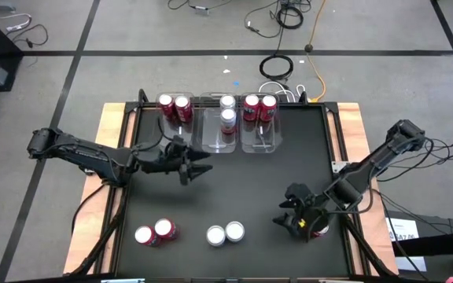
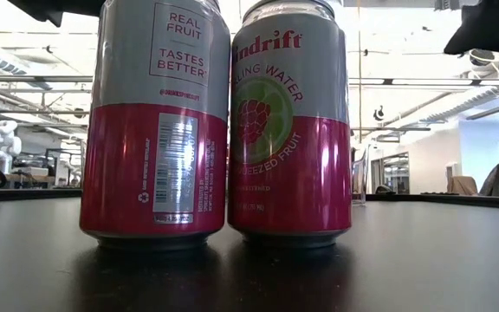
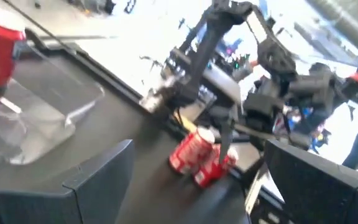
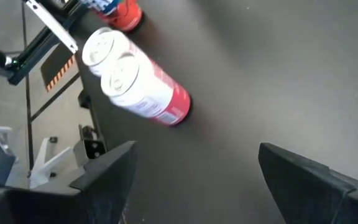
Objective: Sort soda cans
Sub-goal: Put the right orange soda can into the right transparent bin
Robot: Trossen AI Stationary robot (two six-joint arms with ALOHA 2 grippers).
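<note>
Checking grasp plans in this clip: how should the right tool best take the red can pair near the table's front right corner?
Take one can at a time, by its round side wall just under the silver top, coming from above. The red cans stand upright and touch each other, so fingers should close across the free sides, not the seam between them. The right tool, open, hovers there.

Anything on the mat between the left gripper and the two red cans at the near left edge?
No. In the high view, only bare black mat lies between the left gripper and the red cans.

Soda cans [image 2: 219, 130]: glossy metal, shiny silver tops. Bins [image 1: 259, 137]: clear smooth plastic. Desk [image 1: 234, 189]: matt black surface, pale wood edges. End effector fingers [image 4: 303, 180]: dark matt.
</note>
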